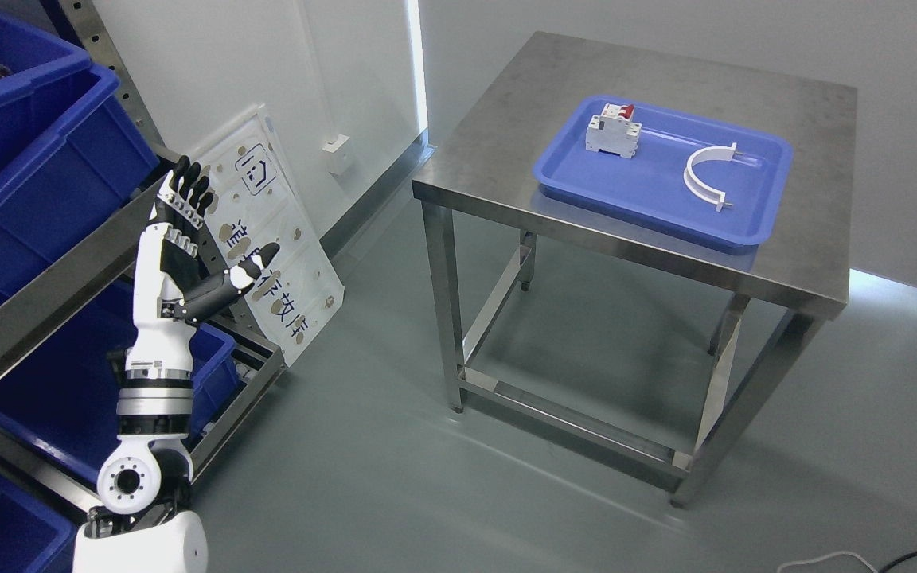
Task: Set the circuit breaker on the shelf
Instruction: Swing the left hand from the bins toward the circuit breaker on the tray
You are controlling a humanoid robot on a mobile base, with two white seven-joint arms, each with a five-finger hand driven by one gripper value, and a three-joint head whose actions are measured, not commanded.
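A white circuit breaker (613,131) with a red switch stands at the left end of a blue tray (649,187) on a steel table (498,119). My left hand (188,231) is raised at the far left, well away from the table, in front of the shelf rack (52,286). Its fingers are spread, the thumb points right, and it holds nothing. The right arm does not show.
A white curved bracket (707,175) lies in the tray's right half. Blue bins (21,159) fill the rack's levels at left. A white printed panel (283,247) leans against the wall beside the rack. Grey floor lies between rack and table; cables show at bottom right.
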